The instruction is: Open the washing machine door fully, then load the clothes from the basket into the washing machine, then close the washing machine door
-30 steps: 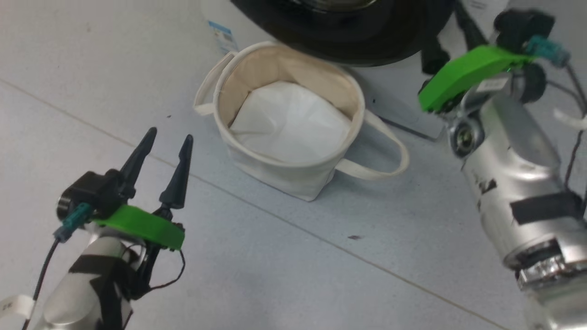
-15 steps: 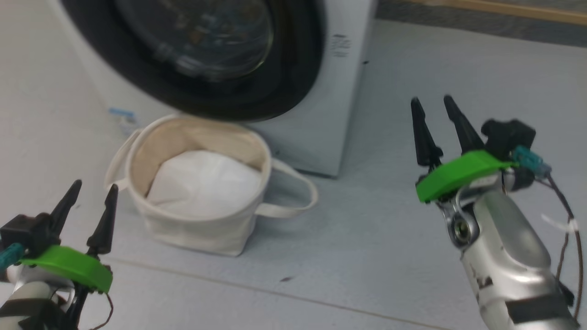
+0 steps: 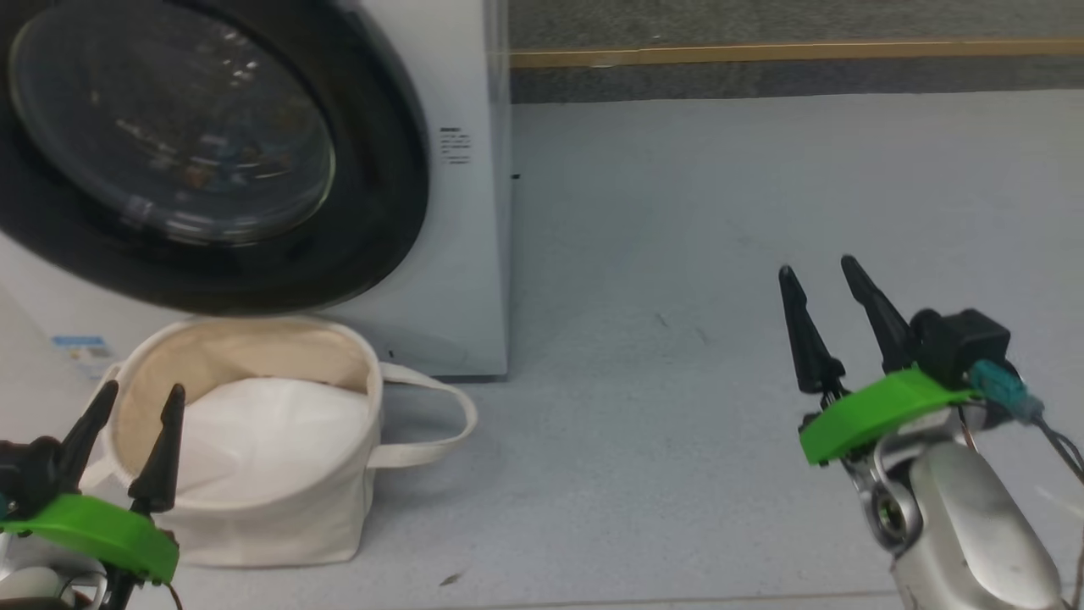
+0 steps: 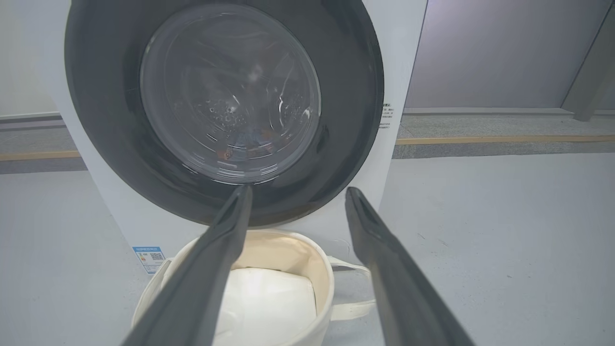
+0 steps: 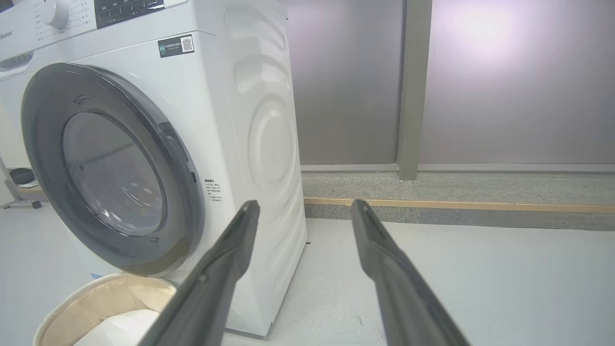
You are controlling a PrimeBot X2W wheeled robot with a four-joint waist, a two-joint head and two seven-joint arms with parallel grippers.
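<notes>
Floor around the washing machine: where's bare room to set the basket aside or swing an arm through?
The floor right of the washing machine, back to the yellow strip, is bare; the right gripper hovers over it. Crowded: below the door, where the basket sits with the left gripper near it.

You have a pale grey floor (image 3: 720,254) carrying everything here. The white washing machine (image 3: 470,254) stands on it, near the far edge where a yellow strip (image 3: 762,52) runs. The cream basket (image 3: 279,517) sits on the floor just in front of the machine. A small dark fleck (image 3: 449,579) lies near the basket.
</notes>
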